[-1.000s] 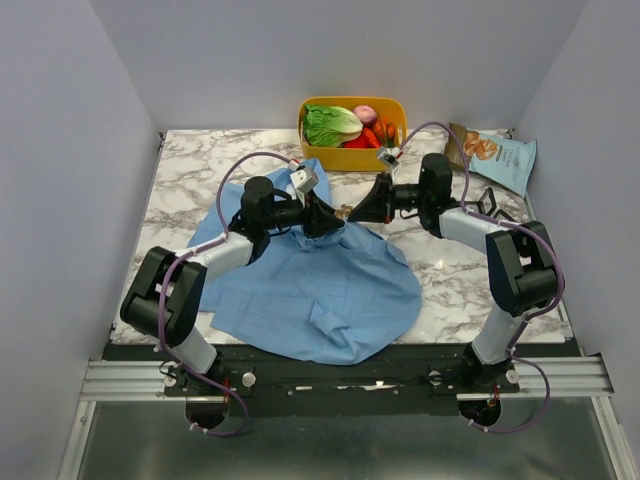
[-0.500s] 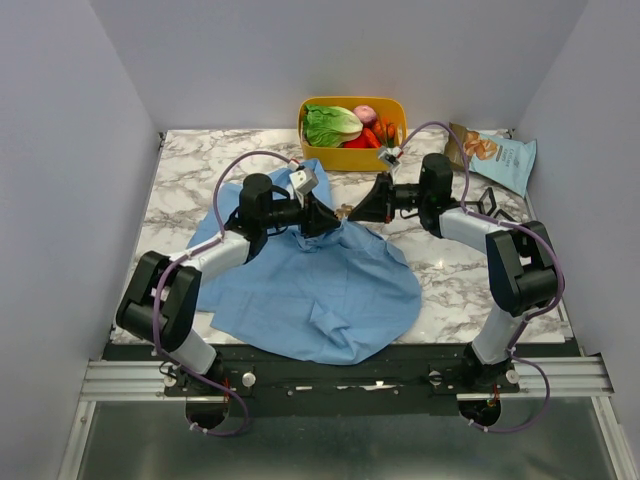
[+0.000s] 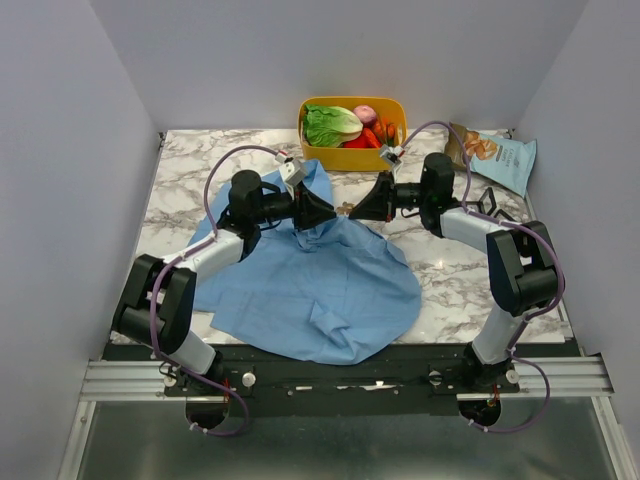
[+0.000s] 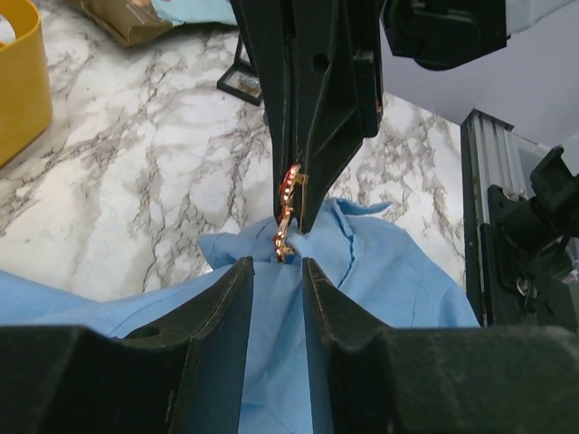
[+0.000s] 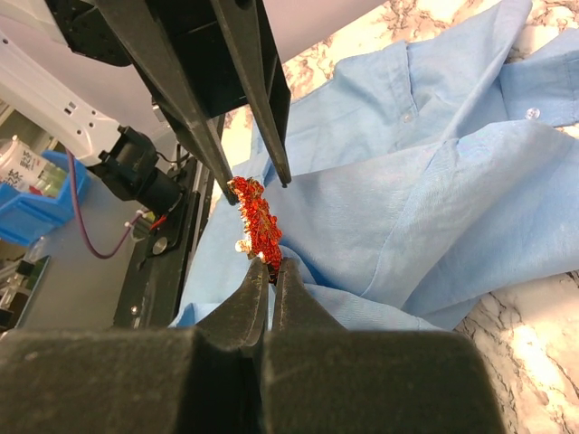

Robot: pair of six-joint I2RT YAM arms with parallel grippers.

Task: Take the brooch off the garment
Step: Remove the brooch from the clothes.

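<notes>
The light-blue garment point(image 3: 320, 290) lies spread on the marble table, its collar end below the two grippers. The brooch point(image 3: 345, 211), a tiny orange ornament with a gold edge, is held in the air above the cloth. It shows glittery orange in the right wrist view point(image 5: 256, 217) and edge-on in the left wrist view point(image 4: 287, 217). My right gripper point(image 5: 271, 265) is shut on the brooch's lower end. My left gripper point(image 4: 276, 267) is part open just short of the brooch. The two grippers face each other tip to tip point(image 3: 322, 211) point(image 3: 360, 212).
A yellow basket point(image 3: 352, 158) with lettuce and red vegetables stands behind the grippers. A snack bag point(image 3: 495, 155) lies at the back right beside a small black wire stand point(image 3: 490, 205). The shirt's hem hangs near the table's front edge.
My left arm has drawn back to the left and a little away. The right gripper has stayed in place on the brooch.
</notes>
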